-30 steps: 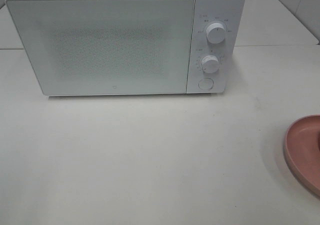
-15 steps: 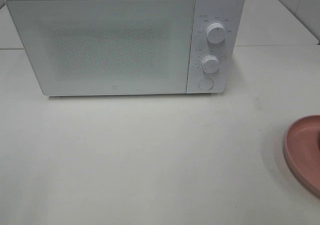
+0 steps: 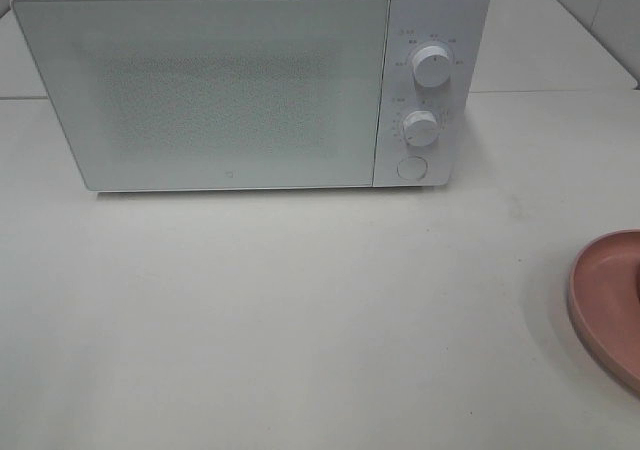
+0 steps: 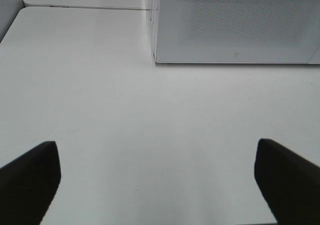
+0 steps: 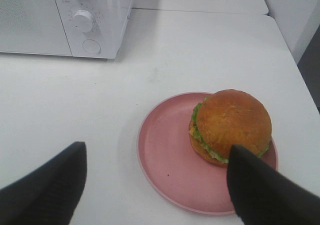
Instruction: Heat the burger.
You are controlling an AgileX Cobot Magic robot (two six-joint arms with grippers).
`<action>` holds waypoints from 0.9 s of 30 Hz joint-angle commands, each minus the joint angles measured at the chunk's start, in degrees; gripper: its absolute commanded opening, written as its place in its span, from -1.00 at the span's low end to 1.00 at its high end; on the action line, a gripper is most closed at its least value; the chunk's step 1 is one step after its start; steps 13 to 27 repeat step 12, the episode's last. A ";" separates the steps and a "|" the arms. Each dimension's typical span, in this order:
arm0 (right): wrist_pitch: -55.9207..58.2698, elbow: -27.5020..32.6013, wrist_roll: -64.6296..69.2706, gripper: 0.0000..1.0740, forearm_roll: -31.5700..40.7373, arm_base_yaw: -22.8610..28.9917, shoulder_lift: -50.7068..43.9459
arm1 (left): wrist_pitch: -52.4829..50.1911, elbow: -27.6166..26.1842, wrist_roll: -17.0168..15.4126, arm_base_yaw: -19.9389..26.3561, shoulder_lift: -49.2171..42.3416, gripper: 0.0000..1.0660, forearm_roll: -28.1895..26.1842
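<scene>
Left gripper [image 4: 157, 180]: hovering over bare table [image 4: 150, 115], facing the microwave [image 4: 235, 22]; fingers standing wide apart, holding nothing
Right gripper [image 5: 155, 185]: hanging above the plate [image 5: 165, 155], jaws spread, gripping nothing; one finger [image 5: 265, 190] is overlapping the burger's edge in view, contact unclear
Plate: pink, sitting on the table well apart from the microwave, cut off at the right edge of the high view
Burger [image 5: 231, 125]: sitting upright on the plate, off-centre
Microwave: door is staying shut
</scene>
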 commanded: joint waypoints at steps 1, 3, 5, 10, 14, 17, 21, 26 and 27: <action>-0.86 0.17 -0.46 0.40 -0.11 -0.34 -1.55 | -0.46 0.23 0.06 0.06 -1.09 0.83 -0.40; -0.86 0.17 -0.46 0.40 -0.11 -0.34 -1.55 | -0.46 0.23 0.06 0.06 -1.09 0.83 -0.40; -0.86 0.17 -0.46 0.40 -0.11 -0.34 -1.55 | -0.46 0.23 0.06 0.06 -1.09 0.83 -0.40; -0.86 0.17 -0.46 0.40 -0.11 -0.34 -1.55 | -0.46 0.23 0.06 0.06 -1.09 0.83 -0.40; -0.86 0.17 -0.40 0.41 -0.11 -0.34 -1.55 | -0.46 0.23 0.06 0.06 -1.09 0.83 -0.40; -0.86 0.17 -0.40 0.41 -0.11 -0.34 -1.55 | -0.46 0.23 0.06 0.06 -1.09 0.83 -0.40; -0.86 0.17 -0.40 0.41 -0.11 -0.34 -1.55 | -0.46 0.23 0.06 0.06 -1.09 0.83 -0.40; -0.86 0.17 -0.40 0.41 -0.11 -0.34 -1.55 | -0.46 0.23 0.06 0.06 -1.09 0.83 -0.40; -0.86 0.17 -0.40 0.41 -0.11 -0.34 -1.55 | -0.46 0.23 0.06 0.06 -1.09 0.83 -0.40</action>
